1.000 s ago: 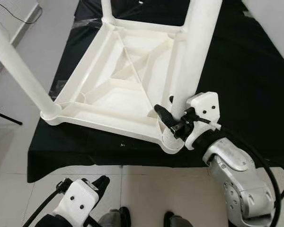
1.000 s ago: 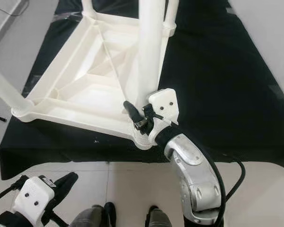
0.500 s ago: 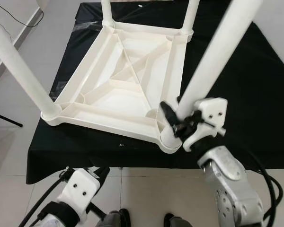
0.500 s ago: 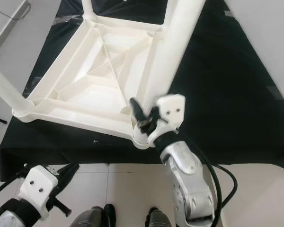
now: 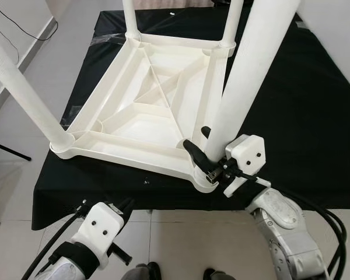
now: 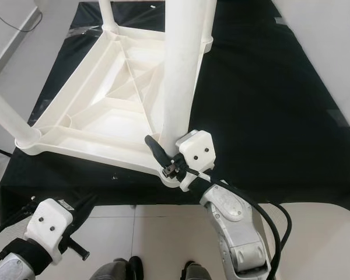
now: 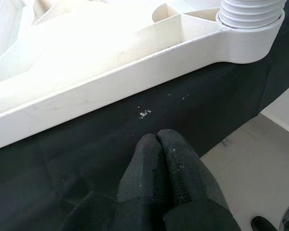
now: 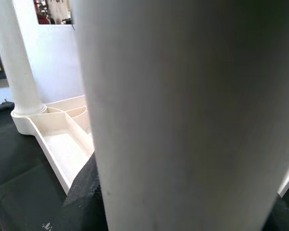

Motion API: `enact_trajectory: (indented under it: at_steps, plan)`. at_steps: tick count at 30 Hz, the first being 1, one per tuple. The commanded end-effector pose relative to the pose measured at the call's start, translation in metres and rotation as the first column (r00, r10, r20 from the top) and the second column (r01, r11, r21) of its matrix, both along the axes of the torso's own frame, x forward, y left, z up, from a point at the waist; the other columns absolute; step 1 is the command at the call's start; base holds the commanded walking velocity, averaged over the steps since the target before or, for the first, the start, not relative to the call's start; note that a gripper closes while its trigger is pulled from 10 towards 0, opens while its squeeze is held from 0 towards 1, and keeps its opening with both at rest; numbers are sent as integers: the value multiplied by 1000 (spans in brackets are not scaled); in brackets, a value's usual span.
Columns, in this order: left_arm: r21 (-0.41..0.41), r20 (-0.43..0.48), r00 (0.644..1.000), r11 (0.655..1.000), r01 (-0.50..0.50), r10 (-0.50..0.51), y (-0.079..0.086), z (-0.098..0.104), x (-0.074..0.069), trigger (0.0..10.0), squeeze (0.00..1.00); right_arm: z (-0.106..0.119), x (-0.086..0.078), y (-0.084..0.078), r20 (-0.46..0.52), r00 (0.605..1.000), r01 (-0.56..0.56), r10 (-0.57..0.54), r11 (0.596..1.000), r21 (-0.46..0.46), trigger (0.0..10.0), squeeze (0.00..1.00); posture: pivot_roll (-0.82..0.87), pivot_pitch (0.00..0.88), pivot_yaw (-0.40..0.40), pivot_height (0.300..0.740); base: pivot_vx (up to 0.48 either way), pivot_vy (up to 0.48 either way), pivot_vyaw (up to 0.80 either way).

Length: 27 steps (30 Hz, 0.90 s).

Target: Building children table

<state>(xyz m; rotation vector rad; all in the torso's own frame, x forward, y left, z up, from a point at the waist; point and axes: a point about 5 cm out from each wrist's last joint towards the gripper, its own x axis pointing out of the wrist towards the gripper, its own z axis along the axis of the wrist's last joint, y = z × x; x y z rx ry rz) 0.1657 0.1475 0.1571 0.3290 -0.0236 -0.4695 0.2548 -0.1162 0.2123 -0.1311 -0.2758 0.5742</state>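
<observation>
The right pincer (image 5: 205, 153) gripped the leg (image 5: 239, 87) just above the corner socket (image 5: 205, 178) of the top (image 5: 146, 111). I judged the leg should stand upright over the socket before it was pushed or turned in. The left pincer (image 7: 159, 159) hung closed, idle.

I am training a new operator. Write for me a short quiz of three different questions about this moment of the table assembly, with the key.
1. True or false: the right gripper is closed around the white table leg.
2. What is under the upside-down table top? A) bare floor B) black cloth C) carpet
3. Fill in: the left gripper, fingers together, holds ____.

Key: 1 true; 2 B; 3 nothing.
</observation>
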Motion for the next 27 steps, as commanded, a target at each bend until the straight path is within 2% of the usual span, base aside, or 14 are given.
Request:
enact_trajectory:
  at_steps: [1, 9, 12, 13, 14, 16, 17, 19, 22, 24, 25, 26, 27]
  plan:
    - [5, -21, 1000, 1000, -13, 13, 2, -5, -2, 10000, 0, -18, 5, -10, -116, 991, 61, -60, 998, 7, 10000, 0, -11, 222, 6, 740, 0, 0, 0]
    - [5, -18, 1000, 1000, -17, 17, 3, -4, -2, 10000, 0, -23, 6, -10, -143, 985, 90, -93, 996, -28, 10000, 0, -6, 227, 4, 740, 0, 0, 0]
    - [-4, 9, 999, 999, -35, 35, 7, 4, 6, 10000, 0, -26, 6, -7, -152, 984, 90, -96, 995, -45, 10000, 0, -6, 230, 5, 740, 0, 0, 0]
    - [-15, 36, 998, 998, -55, 56, 12, 11, 15, 10000, 0, -27, 6, -6, -157, 983, 92, -99, 995, -49, 10000, 0, -3, 228, 6, 740, 0, 0, 0]
    - [-15, 36, 998, 998, -55, 56, 12, 11, 15, 10000, 0, -27, 6, -6, -157, 983, 92, -99, 995, -49, 10000, 0, -3, 228, 6, 740, 0, 0, 0]
    - [-42, 89, 992, 995, -87, 91, 21, 26, 30, 10000, 0, -31, 6, -6, -167, 979, 107, -118, 991, -76, 10000, 0, -3, 227, 8, 740, 0, 0, 0]
    - [-42, 89, 992, 995, -87, 91, 21, 26, 30, 10000, 0, -31, 6, -6, -167, 979, 107, -118, 991, -76, 10000, 0, -3, 227, 8, 740, 0, 0, 0]
    - [-45, 172, 981, 995, -84, 90, 28, 49, 48, 10000, 0, -34, 10, -7, -184, 969, 143, -162, 984, -110, 10000, 0, -6, 218, 9, 740, 0, 0, 0]
    - [-46, 210, 974, 996, -77, 85, 30, 60, 55, 10000, 0, -34, 11, -8, -191, 966, 154, -175, 981, -121, 10000, 0, -6, 217, 8, 740, 0, 0, 0]
    - [-84, 289, 956, 996, -19, 42, 31, 89, 72, 10000, 0, -33, 14, -7, -190, 964, 164, -187, 978, -130, 10000, 0, -10, 204, 5, 740, 0, 0, 0]
    - [-84, 289, 956, 996, -19, 42, 31, 89, 72, 10000, 0, -33, 14, -7, -190, 964, 164, -187, 978, -130, 10000, 0, -10, 204, 5, 740, 0, 0, 0]
    - [-116, 333, 943, 992, 53, -11, 28, 110, 81, 10000, 0, -32, 16, -5, -187, 965, 161, -184, 978, -131, 10000, 0, -10, 199, 6, 740, 0, 0, 0]
    - [-116, 333, 943, 992, 53, -11, 28, 110, 81, 10000, 0, -32, 16, -5, -187, 965, 161, -184, 978, -131, 10000, 0, -10, 199, 6, 740, 0, 0, 0]
